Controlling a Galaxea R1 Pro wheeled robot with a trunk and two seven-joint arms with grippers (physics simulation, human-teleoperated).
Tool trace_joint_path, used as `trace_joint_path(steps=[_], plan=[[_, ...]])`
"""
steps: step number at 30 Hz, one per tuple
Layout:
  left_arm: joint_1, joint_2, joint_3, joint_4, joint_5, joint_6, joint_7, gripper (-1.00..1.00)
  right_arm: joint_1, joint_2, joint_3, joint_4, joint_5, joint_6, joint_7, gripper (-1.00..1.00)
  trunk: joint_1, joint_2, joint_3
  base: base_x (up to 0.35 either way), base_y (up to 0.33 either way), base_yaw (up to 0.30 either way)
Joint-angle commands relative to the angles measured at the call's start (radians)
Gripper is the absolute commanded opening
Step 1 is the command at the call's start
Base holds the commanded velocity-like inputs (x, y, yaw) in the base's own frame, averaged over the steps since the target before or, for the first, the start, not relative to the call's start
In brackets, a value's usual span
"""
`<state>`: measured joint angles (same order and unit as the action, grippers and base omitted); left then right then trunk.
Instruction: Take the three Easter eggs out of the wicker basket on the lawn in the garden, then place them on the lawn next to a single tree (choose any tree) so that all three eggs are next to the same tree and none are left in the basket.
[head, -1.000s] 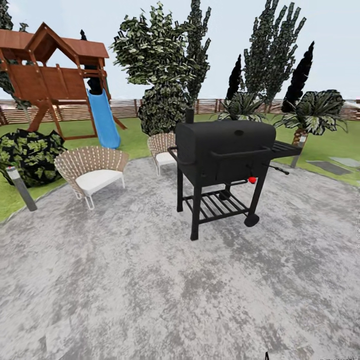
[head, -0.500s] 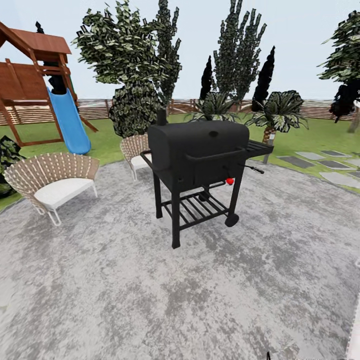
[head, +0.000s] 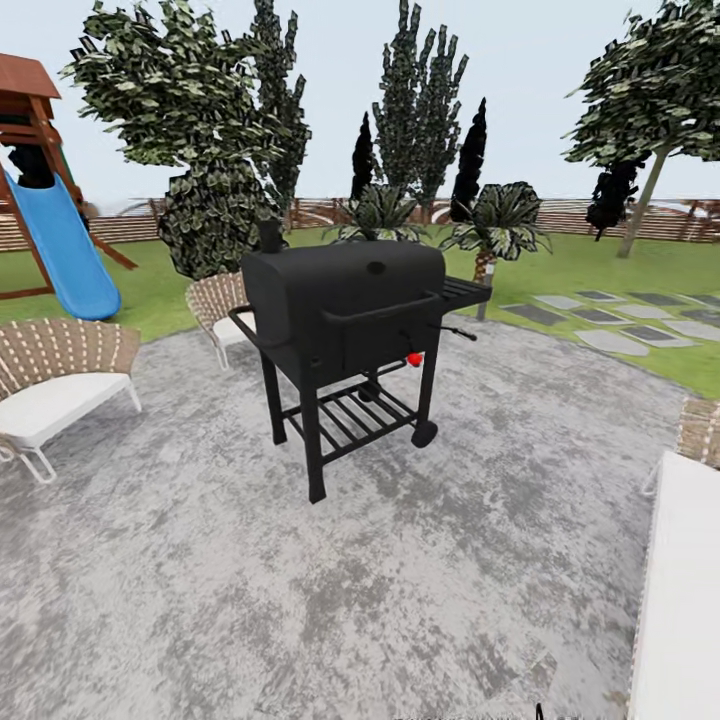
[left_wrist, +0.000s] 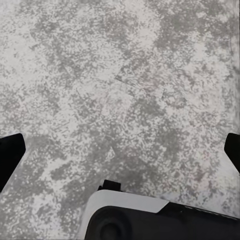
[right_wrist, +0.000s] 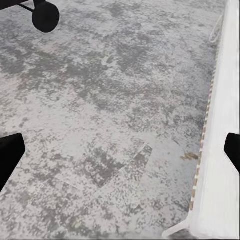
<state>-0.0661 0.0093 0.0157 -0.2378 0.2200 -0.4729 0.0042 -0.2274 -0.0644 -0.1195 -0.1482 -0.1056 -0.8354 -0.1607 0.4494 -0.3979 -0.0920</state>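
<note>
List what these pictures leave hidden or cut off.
- Play set: cut by the head view's edge; slide shows.
- Nearest wicker chair: cropped at that edge.
- White cushioned piece: cut off; kind unclear.
- Tree: crown clipped.
- Both wrist views: jaws are dark tips at the edges above the paving.

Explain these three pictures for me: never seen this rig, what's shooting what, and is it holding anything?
It's a simulated wheeled robot with two arms. The big picture comes from its head camera, looking over a round grey paved patio. On it stand a black barbecue grill and wicker chairs, with green lawn, stepping stones, a blue slide and a broad-crowned tree beyond. The two smaller pictures come from cameras on each wrist, looking down at the paving. The dark tips at their edges are the fingers of the left gripper and the right gripper, spread wide and holding nothing.
</note>
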Motion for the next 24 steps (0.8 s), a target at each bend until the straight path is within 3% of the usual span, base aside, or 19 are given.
trace_joint_path(steps=[1,7,24], plan=[[-0.001,0.0,0.001,0.0,0.001,-0.003,0.0,1.0,-0.001,0.0,0.003,0.001,-0.009,-0.004,0.003,1.0,0.001,-0.002,-0.002,0.0,0.0,-0.3],[-0.001,-0.001,0.0,0.0,0.0,-0.003,0.0,1.0,-0.001,0.0,0.003,0.001,-0.009,-0.003,0.002,1.0,0.001,-0.002,-0.002,0.122,0.0,-0.3],[0.0,0.0,0.0,0.0,-0.001,-0.003,-0.001,1.0,-0.001,0.0,0.003,0.001,-0.009,-0.003,0.002,1.0,0.001,-0.002,-0.002,0.325,0.0,-0.3]])
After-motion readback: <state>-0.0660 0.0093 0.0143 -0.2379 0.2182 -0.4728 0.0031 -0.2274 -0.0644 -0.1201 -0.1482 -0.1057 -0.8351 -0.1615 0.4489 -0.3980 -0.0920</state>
